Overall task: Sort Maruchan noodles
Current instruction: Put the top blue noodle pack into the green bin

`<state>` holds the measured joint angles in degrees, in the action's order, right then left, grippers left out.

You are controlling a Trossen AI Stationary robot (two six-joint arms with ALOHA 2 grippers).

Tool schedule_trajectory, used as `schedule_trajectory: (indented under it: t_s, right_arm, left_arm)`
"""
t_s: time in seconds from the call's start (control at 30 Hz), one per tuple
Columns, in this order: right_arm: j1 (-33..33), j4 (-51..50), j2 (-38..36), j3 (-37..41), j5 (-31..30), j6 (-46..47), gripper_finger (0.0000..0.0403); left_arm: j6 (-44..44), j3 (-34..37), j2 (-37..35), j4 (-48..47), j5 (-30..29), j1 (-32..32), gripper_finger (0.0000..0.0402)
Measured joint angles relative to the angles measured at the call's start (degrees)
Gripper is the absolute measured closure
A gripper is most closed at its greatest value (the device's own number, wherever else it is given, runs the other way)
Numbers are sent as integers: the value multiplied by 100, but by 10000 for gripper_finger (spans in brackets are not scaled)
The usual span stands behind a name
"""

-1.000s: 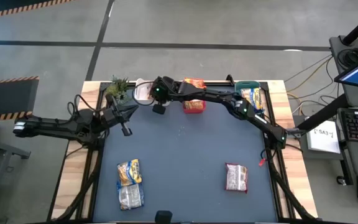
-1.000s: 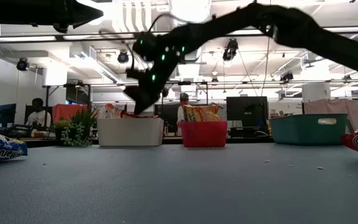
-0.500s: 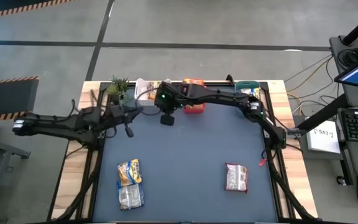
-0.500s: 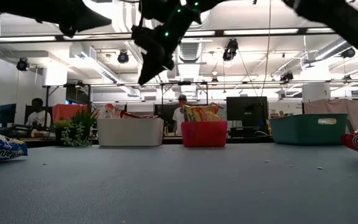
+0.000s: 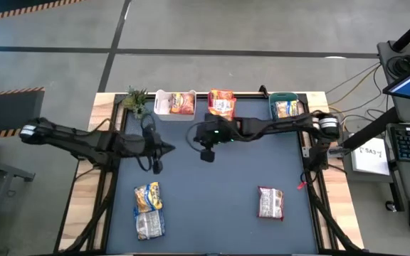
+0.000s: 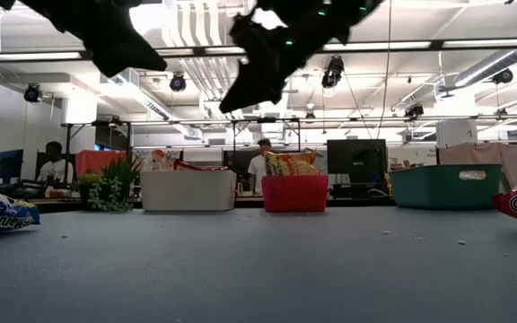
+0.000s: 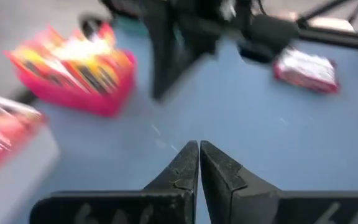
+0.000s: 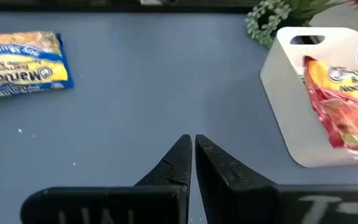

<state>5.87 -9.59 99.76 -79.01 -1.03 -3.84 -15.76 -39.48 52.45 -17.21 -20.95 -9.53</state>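
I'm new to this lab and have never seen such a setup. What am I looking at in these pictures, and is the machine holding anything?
Two dark robot arms work over a blue table. One camera looks straight down, one sits at table level, and one rides on each wrist. The left gripper and the right gripper hang above the table, both shut and empty. At the far edge stand a white bin, a pink bin and a teal bin, each with noodle packets inside, beside a small plant. Three packets lie loose: a blue-yellow packet, a silvery one and a red-and-white one.
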Motion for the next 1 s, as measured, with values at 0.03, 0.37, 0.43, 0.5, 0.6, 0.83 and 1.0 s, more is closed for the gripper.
schedule_trajectory:
  t_s: [0.03, 0.37, 0.43, 0.5, 0.6, 0.83, 1.0]
  right_arm:
    - [0, 257, -137, 268, -1, 47, 390]
    - [2, 1883, -1109, 1952, -46, 398, 390]
    - [2, 2100, -1204, 2140, -47, 398, 390]
    - [0, 2228, -1291, 2270, -47, 398, 390]
    - [2, 2259, -1371, 2369, -47, 394, 390]
    - [2, 2247, -1389, 2445, -47, 388, 390]
    - [2, 2238, -1389, 2415, -46, 385, 390]
  left_arm:
    - [-241, -140, 142, -250, 68, -132, 402]
    - [-2315, -1512, 1926, -3135, 1687, -1477, 402]
    - [-2491, -1660, 2293, -3419, 2026, -1702, 402]
    - [-2688, -1737, 2617, -3652, 2335, -1864, 402]
    - [-2968, -1741, 3057, -3857, 2783, -2024, 402]
    - [-2980, -1746, 3874, -4029, 2897, -2158, 402]
    - [-2669, -1806, 4244, -3982, 1285, -2068, 402]
